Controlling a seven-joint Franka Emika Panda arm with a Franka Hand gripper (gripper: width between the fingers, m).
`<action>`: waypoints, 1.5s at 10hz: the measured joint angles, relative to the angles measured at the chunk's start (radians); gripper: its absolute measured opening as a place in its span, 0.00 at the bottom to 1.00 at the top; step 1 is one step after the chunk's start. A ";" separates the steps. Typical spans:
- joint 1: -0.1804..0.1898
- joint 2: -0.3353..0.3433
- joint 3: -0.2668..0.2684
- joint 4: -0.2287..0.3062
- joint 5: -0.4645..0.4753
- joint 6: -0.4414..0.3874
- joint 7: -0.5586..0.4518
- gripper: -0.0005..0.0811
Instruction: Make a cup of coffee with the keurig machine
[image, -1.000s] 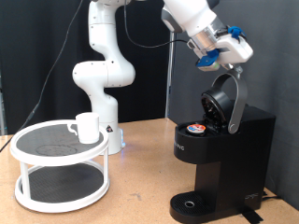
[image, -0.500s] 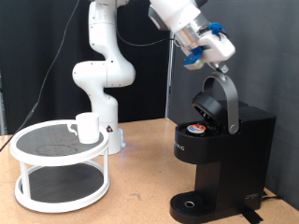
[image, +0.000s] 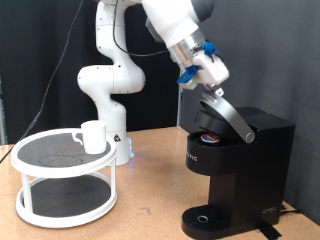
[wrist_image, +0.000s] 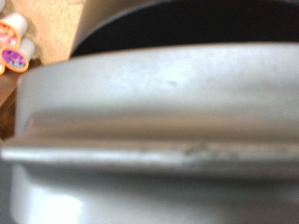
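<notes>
Contact is what we see at the keurig machine (image: 235, 165): the gripper (image: 207, 84) sits at the upper end of the machine's grey lid handle (image: 230, 113), high on the right side of the exterior view. The arm (image: 172, 30) slants down to it from the top of the picture. Blue parts show at the wrist, but the fingers are too small and blurred there for us to read, so we cannot tell how far the gripper is open or whether it grips the handle.

The lid (image: 212, 117) is tilted partway, neither upright nor flat, and under it a pod with a colourful top (image: 208, 138) shows in the machine's open chamber. The machine stands on the wooden counter (image: 150, 215) at the right, with its round drip tray (image: 205, 218) at the base bare.

The cup (image: 92, 136) is well apart from the machine, on the left. It stands upright on the top tier of a white two-tier round rack (image: 64, 175), towards that tier's right edge.

In the wrist view a broad grey curved surface (wrist_image: 159, 112) fills nearly the whole picture, very close and blurred; it appears to be the machine's handle. In one corner of that view we make out several small pods with coloured lids (wrist_image: 16, 49) lying on a brown surface.
</notes>
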 joint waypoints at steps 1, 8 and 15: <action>-0.009 0.013 -0.006 -0.010 -0.002 0.005 -0.019 0.01; -0.022 0.035 -0.025 -0.054 0.005 0.039 -0.114 0.01; -0.022 0.045 -0.025 -0.100 0.006 0.134 -0.168 0.01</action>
